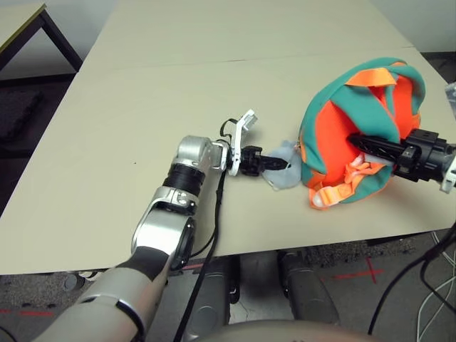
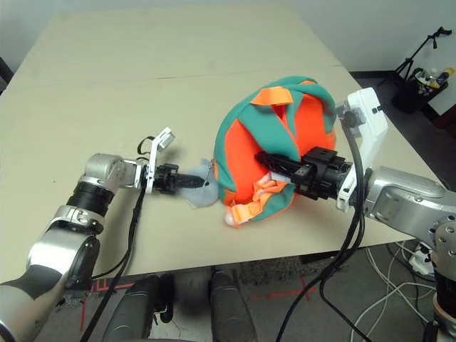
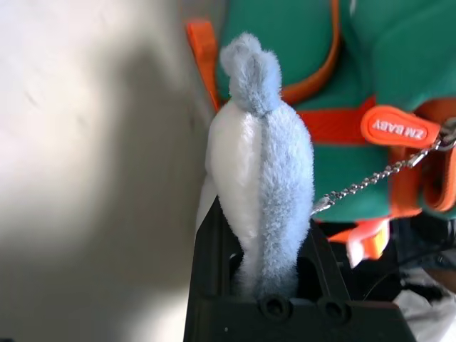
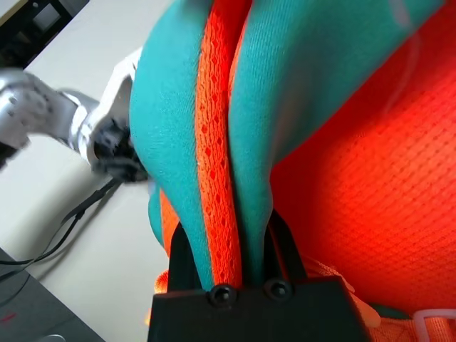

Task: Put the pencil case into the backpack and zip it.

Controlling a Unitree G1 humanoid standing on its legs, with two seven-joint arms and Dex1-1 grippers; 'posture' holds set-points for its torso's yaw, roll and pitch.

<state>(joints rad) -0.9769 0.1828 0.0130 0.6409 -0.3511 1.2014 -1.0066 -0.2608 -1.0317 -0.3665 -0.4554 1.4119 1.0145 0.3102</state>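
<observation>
Pinching the grey plush tag [image 3: 267,185] between closed fingers, the left gripper [image 1: 274,164] holds it low over the desk [image 1: 142,107], just left of the backpack [image 1: 360,128]; a thin chain links tag to zipper pull, so tugging here likely draws the zip. The backpack is soft fleece and mesh, light and floppy, so it needs bracing. The right gripper [image 2: 274,162] grips a teal and orange fold of it. I cannot tell whether the pencil case lies inside.
</observation>
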